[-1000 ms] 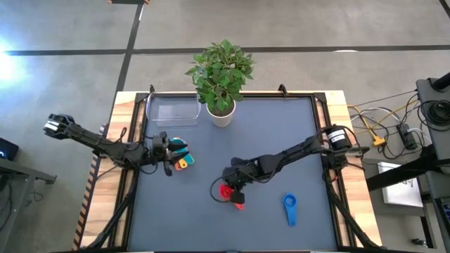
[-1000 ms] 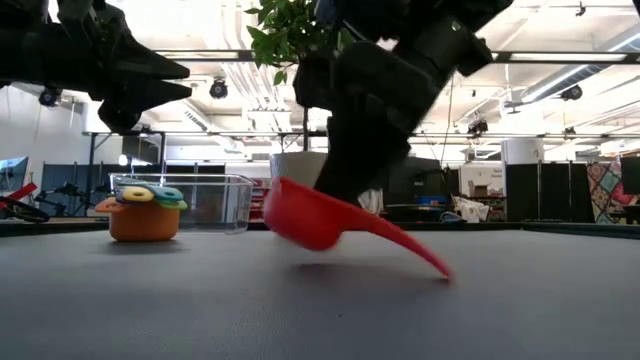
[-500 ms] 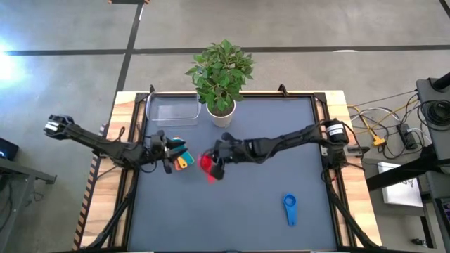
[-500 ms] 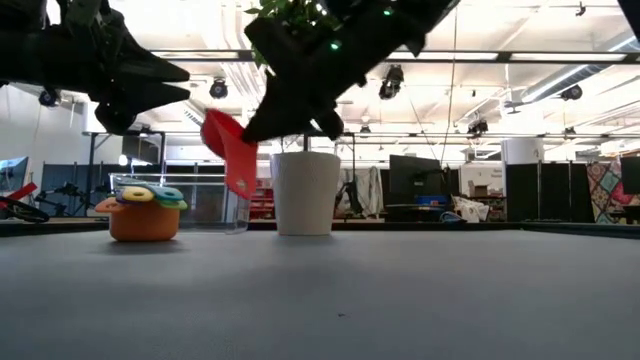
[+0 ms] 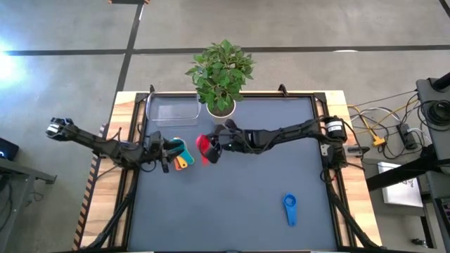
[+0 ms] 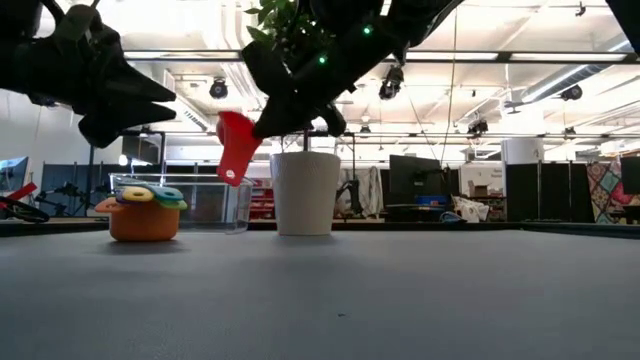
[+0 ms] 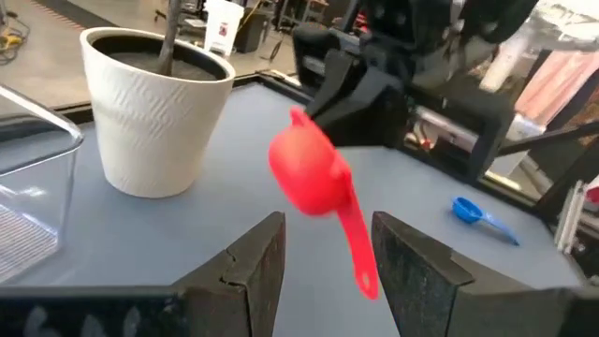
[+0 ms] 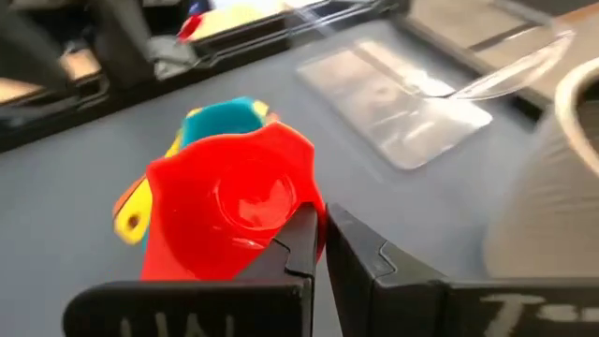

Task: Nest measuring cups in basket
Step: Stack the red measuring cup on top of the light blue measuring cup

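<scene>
A red measuring cup (image 5: 205, 149) hangs in the air with my right gripper (image 5: 214, 150) shut on it, just right of a stack of nested measuring cups (image 5: 181, 156). The stack (image 6: 145, 215), orange at the bottom with yellow, green and teal handles on top, rests on the table by its base. My left gripper (image 5: 166, 150) stands open beside the stack's left side and above it (image 6: 150, 95), with nothing between its fingers (image 7: 328, 234). The clear basket (image 5: 172, 111) lies at the far left. A blue cup (image 5: 289, 209) lies at the near right. My right gripper pinches the red cup's bowl wall at its rim (image 8: 298, 217) between its two fingers. The fingers come from the table's right, slanting a little downward. The cup is lifted clear and tipped on its side, its handle (image 7: 360, 253) hanging down below the bowl.
A white pot (image 5: 221, 112) with a green plant stands at the far middle, right of the basket and close behind the red cup. The table has raised black edges (image 5: 126, 140). Open mat lies across the near half.
My right gripper has risen and swung from the table's near middle toward the far left, carrying the red cup toward the stack. The cup, which touched the mat a second ago, is now lifted clear and has tipped so that its handle hangs down.
</scene>
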You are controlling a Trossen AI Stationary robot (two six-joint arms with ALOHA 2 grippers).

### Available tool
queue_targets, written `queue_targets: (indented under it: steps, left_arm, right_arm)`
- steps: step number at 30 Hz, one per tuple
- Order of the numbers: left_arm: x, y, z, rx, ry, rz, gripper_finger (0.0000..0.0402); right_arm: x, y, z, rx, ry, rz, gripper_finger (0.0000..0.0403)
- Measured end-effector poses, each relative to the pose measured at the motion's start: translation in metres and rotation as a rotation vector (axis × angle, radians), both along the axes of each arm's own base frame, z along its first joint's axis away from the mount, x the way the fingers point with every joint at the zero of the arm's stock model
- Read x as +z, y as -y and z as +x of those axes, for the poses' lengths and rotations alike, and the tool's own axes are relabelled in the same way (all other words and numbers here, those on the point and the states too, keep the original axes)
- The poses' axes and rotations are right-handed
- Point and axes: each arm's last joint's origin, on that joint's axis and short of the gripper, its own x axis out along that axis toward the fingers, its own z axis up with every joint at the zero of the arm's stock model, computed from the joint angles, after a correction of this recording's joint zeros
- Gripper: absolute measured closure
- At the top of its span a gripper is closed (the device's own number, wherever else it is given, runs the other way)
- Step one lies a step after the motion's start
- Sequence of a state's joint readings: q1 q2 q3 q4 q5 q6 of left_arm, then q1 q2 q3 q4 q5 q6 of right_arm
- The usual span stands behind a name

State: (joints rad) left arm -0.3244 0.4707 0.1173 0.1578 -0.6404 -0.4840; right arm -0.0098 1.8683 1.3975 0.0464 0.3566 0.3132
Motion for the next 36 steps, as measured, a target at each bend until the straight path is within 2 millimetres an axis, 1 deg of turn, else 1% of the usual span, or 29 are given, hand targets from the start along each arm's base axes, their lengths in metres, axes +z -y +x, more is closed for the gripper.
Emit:
queue_targets:
  steps: [4,10,14,18,22,31,33,36]
  left_arm:
    - [0.000,-0.001,0.001,0.054,0.003,0.009,0.0258]
    - [-0.002,0.001,0.008,0.062,0.009,0.002,0.0258]
    - [-0.004,0.001,0.013,0.090,0.007,-0.001,0.0258]
    - [-0.003,0.003,0.018,0.083,0.016,0.035,0.0252]
    - [-0.004,0.004,0.023,0.090,0.025,0.045,0.0227]
    - [-0.006,0.004,0.029,0.103,0.038,0.030,0.0135]
    - [-0.007,0.003,0.031,0.115,0.036,0.028,0.0124]
    - [-0.008,0.002,0.035,0.126,0.020,0.029,0.0120]
  right_arm:
    - [0.003,0.002,0.001,-0.074,0.032,-0.038,0.0394]
    - [0.007,0.004,0.001,-0.150,0.073,-0.078,0.0395]
    - [0.010,0.004,0.002,-0.156,0.102,-0.087,0.0395]
    - [0.011,0.004,0.003,-0.153,0.105,-0.092,0.0395]
    - [0.011,0.004,0.003,-0.154,0.107,-0.092,0.0395]
    - [0.011,0.004,0.003,-0.154,0.109,-0.091,0.0395]
    - [0.011,0.004,0.003,-0.154,0.115,-0.091,0.0395]
    - [0.012,0.004,0.003,-0.154,0.118,-0.091,0.0395]
